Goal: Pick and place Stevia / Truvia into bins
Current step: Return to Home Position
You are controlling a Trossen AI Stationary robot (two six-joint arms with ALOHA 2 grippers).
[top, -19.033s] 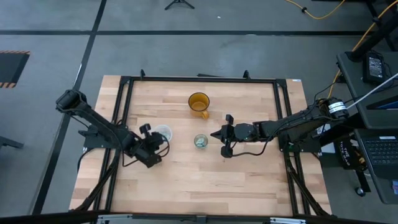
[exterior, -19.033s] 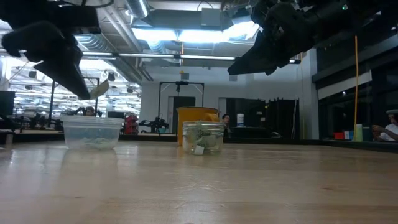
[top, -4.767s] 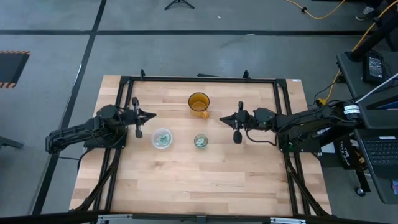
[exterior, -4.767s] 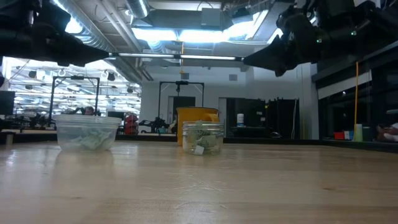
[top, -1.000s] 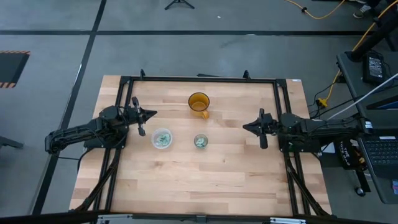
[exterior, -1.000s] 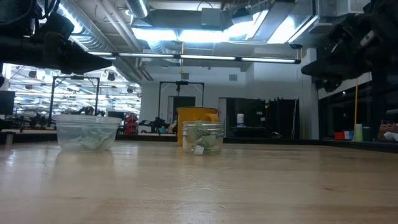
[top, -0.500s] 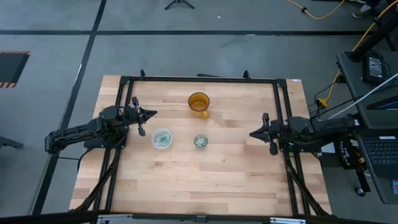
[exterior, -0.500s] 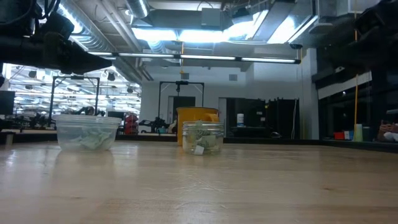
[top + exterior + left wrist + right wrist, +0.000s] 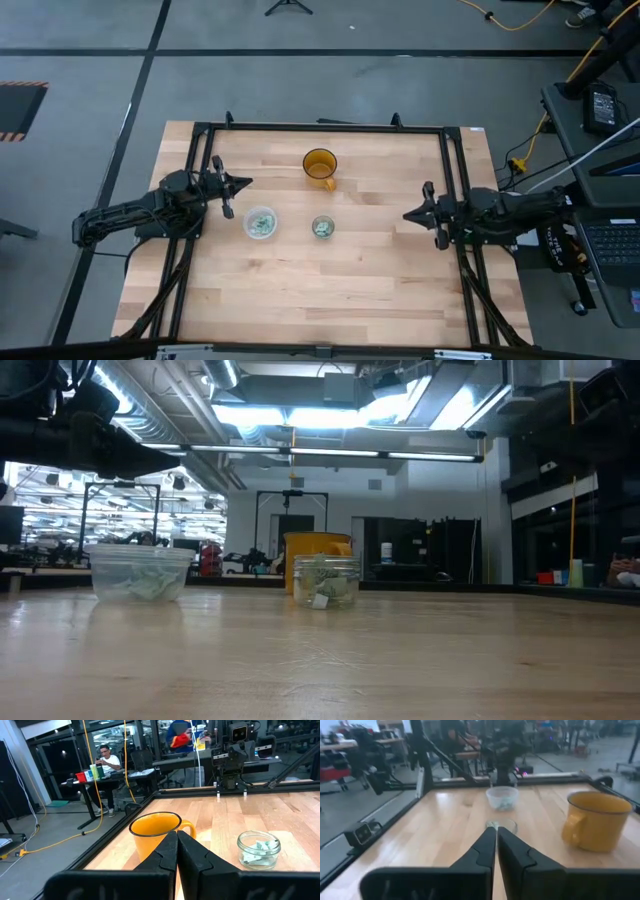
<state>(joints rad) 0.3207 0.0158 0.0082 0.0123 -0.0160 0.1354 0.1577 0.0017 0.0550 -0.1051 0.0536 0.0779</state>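
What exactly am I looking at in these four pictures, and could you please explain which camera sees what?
This is a two-armed robot working at a wooden table. One picture looks straight down from above, one looks level across the tabletop, and the other two come from cameras on the arms' wrists, looking past each arm's own fingers. The left gripper and the right gripper hang above the table's left and right sides, both shut and holding nothing. On the table stand a clear plastic cup, a small glass jar and an amber mug. The cup and the jar each hold pale green sachets.
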